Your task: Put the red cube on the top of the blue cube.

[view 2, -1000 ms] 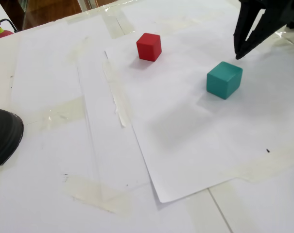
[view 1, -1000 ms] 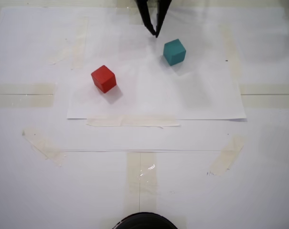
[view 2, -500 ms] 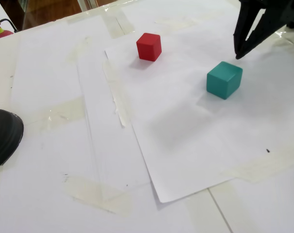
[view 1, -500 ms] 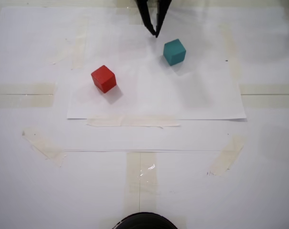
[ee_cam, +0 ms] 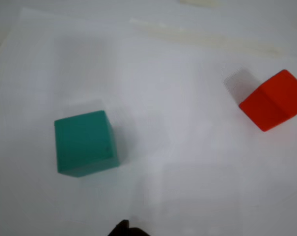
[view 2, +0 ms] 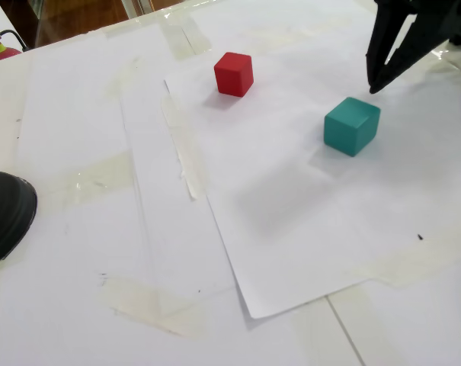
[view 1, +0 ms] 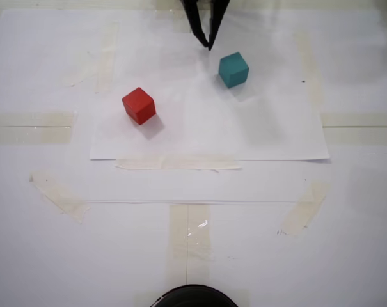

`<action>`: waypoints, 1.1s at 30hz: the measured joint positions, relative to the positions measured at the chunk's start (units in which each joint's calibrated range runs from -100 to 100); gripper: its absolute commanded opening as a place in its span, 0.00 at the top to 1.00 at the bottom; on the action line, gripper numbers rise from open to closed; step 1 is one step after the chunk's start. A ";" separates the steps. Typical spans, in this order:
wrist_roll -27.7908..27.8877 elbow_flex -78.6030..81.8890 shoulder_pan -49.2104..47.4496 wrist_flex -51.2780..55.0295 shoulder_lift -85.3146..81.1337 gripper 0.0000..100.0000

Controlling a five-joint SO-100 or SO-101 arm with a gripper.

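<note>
Red cube (view 1: 139, 105) sits untouched at eight o'clock of the blue cube (view 1: 233, 70); fingers (view 1: 208, 43) together, empty, hovering at eleven o'clock of blue, pre-approach.

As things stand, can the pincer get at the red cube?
Probably yes: the red cube sits alone on the paper, clear of the blue cube, with nothing between it and the pincer.

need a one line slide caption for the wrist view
Teal cube at left and red cube at right, apart on white paper.
</note>
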 measured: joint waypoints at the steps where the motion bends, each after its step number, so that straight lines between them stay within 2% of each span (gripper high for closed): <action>1: 0.10 0.00 0.00 0.00 0.00 1.00; 22: 0.78 0.00 0.15 0.33 0.00 1.00; 28: -1.22 0.00 5.12 0.24 0.00 1.00; 33: -0.44 -0.18 5.34 -3.33 0.00 1.00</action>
